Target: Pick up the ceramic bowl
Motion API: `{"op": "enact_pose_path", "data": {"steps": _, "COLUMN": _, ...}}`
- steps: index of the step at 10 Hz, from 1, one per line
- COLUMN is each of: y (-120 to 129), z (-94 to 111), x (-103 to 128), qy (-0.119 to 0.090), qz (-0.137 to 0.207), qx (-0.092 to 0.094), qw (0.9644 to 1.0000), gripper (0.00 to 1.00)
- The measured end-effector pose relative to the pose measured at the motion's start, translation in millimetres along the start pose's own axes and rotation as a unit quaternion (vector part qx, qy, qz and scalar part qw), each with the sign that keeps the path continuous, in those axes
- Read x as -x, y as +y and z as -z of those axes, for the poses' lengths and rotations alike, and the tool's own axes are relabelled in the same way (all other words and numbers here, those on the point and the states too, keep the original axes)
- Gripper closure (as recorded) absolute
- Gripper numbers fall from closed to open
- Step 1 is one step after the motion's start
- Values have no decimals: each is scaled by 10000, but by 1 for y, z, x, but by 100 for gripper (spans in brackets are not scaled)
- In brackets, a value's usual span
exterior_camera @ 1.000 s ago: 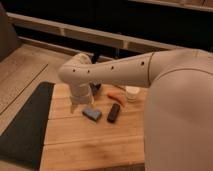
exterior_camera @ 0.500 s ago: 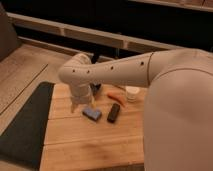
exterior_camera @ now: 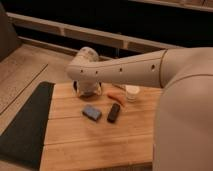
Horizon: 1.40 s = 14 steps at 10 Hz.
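The gripper has shifted and risen a little since 0.5 s ago: the arm (exterior_camera: 125, 70) still reaches in from the right over the wooden table (exterior_camera: 100, 145), with the gripper (exterior_camera: 86, 86) well above the far left part, right over what looks like the ceramic bowl (exterior_camera: 89, 93), a dark round shape mostly hidden beneath it. The gripper is partly spread. Nearer me lie 1 blue block (exterior_camera: 92, 112) and 1 black object (exterior_camera: 114, 112), and a white cup (exterior_camera: 132, 92) stands to the bowl's right.
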Motion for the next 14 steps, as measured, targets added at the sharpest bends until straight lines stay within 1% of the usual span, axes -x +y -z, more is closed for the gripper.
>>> {"op": "enact_pose_path", "data": {"steps": 1, "y": -5, "z": 7, "x": 14, "qy": -282, "qz": 21, "qx": 111, "qw": 9995, "gripper": 35}}
{"op": "enact_pose_path", "data": {"steps": 2, "y": -5, "z": 9, "x": 18, "qy": -363, "qz": 36, "qx": 149, "qw": 9992, "gripper": 35}}
{"op": "enact_pose_path", "data": {"steps": 3, "y": -4, "z": 10, "x": 20, "qy": -394, "qz": 49, "qx": 171, "qw": 9991, "gripper": 35}}
{"op": "enact_pose_path", "data": {"steps": 5, "y": -3, "z": 10, "x": 19, "qy": -387, "qz": 45, "qx": 181, "qw": 9991, "gripper": 35}}
{"op": "enact_pose_path", "data": {"steps": 6, "y": -24, "z": 5, "x": 25, "qy": -432, "qz": -138, "qx": 83, "qw": 9989, "gripper": 35}}
{"op": "enact_pose_path", "data": {"steps": 7, "y": -45, "z": 3, "x": 35, "qy": -526, "qz": -277, "qx": -8, "qw": 9982, "gripper": 35}}
{"op": "enact_pose_path", "data": {"steps": 8, "y": -70, "z": -1, "x": 50, "qy": -682, "qz": -418, "qx": -89, "qw": 9968, "gripper": 35}}
{"op": "enact_pose_path", "data": {"steps": 9, "y": -88, "z": -6, "x": 62, "qy": -793, "qz": -495, "qx": -120, "qw": 9956, "gripper": 35}}
{"op": "enact_pose_path", "data": {"steps": 10, "y": -104, "z": -20, "x": 78, "qy": -900, "qz": -505, "qx": -84, "qw": 9946, "gripper": 35}}
{"op": "enact_pose_path", "data": {"steps": 12, "y": -114, "z": -44, "x": 96, "qy": -986, "qz": -530, "qx": 134, "qw": 9936, "gripper": 35}}
{"op": "enact_pose_path", "data": {"steps": 13, "y": -118, "z": -58, "x": 100, "qy": -956, "qz": -561, "qx": 263, "qw": 9935, "gripper": 35}}
{"op": "enact_pose_path", "data": {"steps": 14, "y": -120, "z": -68, "x": 98, "qy": -886, "qz": -556, "qx": 309, "qw": 9940, "gripper": 35}}
